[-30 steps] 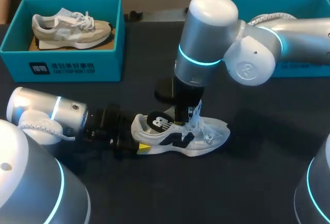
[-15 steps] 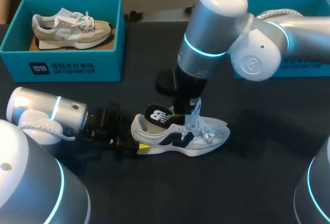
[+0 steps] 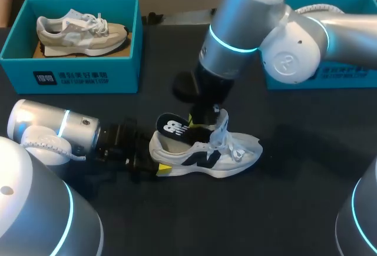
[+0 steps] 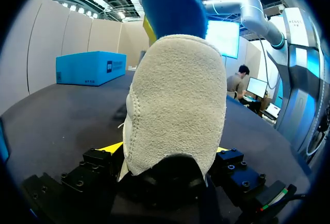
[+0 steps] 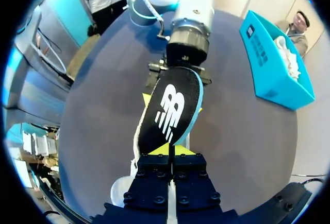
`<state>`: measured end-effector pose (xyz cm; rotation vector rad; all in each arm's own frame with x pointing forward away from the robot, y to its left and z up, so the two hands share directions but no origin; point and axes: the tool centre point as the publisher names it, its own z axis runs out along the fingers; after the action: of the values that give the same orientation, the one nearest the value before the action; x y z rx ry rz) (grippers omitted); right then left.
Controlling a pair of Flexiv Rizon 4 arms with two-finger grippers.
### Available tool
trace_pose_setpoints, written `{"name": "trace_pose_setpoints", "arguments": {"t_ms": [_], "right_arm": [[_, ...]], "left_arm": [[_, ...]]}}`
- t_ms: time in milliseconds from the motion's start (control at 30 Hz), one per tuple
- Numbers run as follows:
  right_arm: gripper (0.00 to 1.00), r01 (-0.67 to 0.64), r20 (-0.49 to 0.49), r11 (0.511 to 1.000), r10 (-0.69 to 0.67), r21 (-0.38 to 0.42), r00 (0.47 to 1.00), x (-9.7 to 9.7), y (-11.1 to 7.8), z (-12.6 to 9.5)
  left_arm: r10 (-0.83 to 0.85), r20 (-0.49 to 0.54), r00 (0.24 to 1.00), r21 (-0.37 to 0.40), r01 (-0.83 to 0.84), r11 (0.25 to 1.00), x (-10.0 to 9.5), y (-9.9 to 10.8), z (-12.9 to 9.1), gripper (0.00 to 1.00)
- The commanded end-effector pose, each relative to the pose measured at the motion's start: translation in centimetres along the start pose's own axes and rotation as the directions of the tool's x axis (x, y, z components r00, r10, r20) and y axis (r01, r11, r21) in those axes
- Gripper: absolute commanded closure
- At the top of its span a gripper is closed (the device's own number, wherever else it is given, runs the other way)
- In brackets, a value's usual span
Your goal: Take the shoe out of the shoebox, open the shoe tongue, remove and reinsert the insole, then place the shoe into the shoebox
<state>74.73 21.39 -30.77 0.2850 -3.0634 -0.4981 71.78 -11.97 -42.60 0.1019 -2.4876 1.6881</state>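
One white shoe [image 3: 206,153] lies on its sole at the lower middle of the head view, heel toward the frame's left and toe toward the right. Its black insole [image 3: 175,128] is half out, the heel end raised over the collar and the front end low by the tongue. The insole looks thin, light and floppy, with a blue underside [image 4: 172,7]. It should bend readily, so a pinch at one end is enough, though the free end may droop or catch on the laces. The shoe itself looks light, with a soft suede heel [image 4: 175,105] and a firmer sole. Gripping across the heel counter gives the steadiest hold and leaves the opening free.

The right end effector [image 5: 170,149] has its yellow tips drawn together on the near edge of the insole, clamping it. In the head view that end effector [image 3: 197,120] hangs almost vertically just above the tongue, its arm entering from the upper right. The left end effector [image 3: 160,166] lies low and level along the surface [image 3: 294,209], coming in from the lower left. Its yellow tips stand on either side of the heel, and it appears to be clamped on the shoe, although the contact itself is mostly hidden behind the heel.

A teal shoebox [image 3: 70,76] with a beige shoe [image 3: 82,32] in it sits at the upper left, well apart. A second shoebox [image 3: 353,76] sits at the upper right, partly behind the right arm.
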Motion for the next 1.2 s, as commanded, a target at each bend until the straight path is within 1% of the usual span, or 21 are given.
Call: {"name": "trace_pose_setpoints", "arguments": {"t_ms": [33,400,567,600,633,667,700,833,867,900,1200], "right_arm": [[1.00,0.007,-0.022,1.000,-0.007,-0.006,1.000,-0.9,1.2,0.9],[1.00,0.003,-0.025,0.998,-0.004,-0.069,1.000,-0.7,2.7,2.1],[1.00,-0.022,-0.026,0.995,0.020,-0.094,0.999,-0.6,2.6,2.5],[0.71,-0.025,-0.029,0.995,0.023,-0.096,0.999,-0.5,2.6,2.4],[0.30,-0.035,-0.032,0.994,0.032,-0.103,0.999,-0.4,2.5,2.3],[0.00,-0.042,-0.034,0.994,0.038,-0.105,0.999,-0.3,2.3,2.0],[0.00,-0.044,-0.038,0.994,0.041,-0.103,0.998,-0.2,2.2,1.8],[0.00,-0.067,-0.059,0.988,0.059,-0.138,0.996,0.0,1.7,0.9],[0.00,-0.064,-0.060,0.986,0.056,-0.156,0.997,0.1,1.6,0.7],[0.00,-0.036,-0.052,0.985,0.027,-0.170,0.998,0.1,1.6,0.4],[0.00,-0.036,-0.052,0.985,0.027,-0.170,0.998,0.1,1.6,0.4]], "left_arm": [[0.000,0.000,1.000,-0.002,0.000,1.000,-0.1,0.2,0.2,1.00],[0.000,0.000,1.000,-0.002,0.000,1.000,-0.1,0.2,0.2,1.00],[0.000,0.000,1.000,-0.002,0.000,1.000,-0.1,0.2,0.2,1.00],[0.000,0.000,1.000,-0.002,0.000,1.000,-0.1,0.2,0.2,1.00],[0.000,0.000,1.000,-0.002,0.000,1.000,-0.1,0.2,0.2,1.00],[0.000,0.000,1.000,-0.002,0.000,1.000,-0.1,0.2,0.2,1.00],[0.000,0.000,1.000,-0.002,0.000,1.000,-0.1,0.2,0.2,1.00],[0.000,0.000,1.000,-0.002,0.000,1.000,-0.1,0.2,0.2,1.00],[0.000,0.000,1.000,-0.002,0.000,1.000,-0.1,0.2,0.2,1.00],[0.000,0.000,1.000,-0.002,0.000,1.000,-0.1,0.2,0.2,1.00],[0.000,0.000,1.000,-0.002,0.000,1.000,-0.1,0.2,0.2,1.00]]}}
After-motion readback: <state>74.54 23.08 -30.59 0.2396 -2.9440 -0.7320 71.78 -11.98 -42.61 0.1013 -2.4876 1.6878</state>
